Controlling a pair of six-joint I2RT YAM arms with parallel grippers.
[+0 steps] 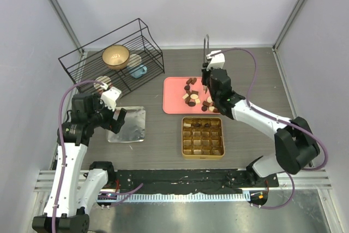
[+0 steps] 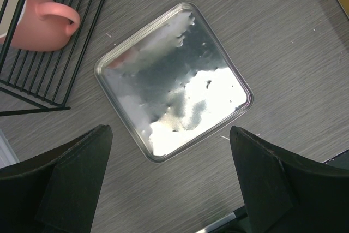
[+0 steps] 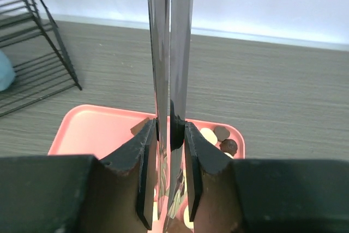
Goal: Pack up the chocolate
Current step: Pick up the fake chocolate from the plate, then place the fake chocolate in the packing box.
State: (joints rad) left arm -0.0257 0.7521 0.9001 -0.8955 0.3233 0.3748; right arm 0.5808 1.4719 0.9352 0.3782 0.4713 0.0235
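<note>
Right gripper (image 3: 170,135) pinches metal tongs (image 3: 169,53) above chocolate (image 1: 192,99) on pink tray (image 1: 173,88), frame centre; I'd squeeze gently, lower tips straight onto one piece. Left gripper (image 2: 170,156) spread, idle.

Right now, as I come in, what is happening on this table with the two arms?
The right gripper is closed on a pair of metal tongs, held over the pink tray where loose chocolates lie. The gold tin in front of that tray already seems to hold pieces in some of its cells. The left gripper hovers open above the silver tray and holds nothing.
</note>
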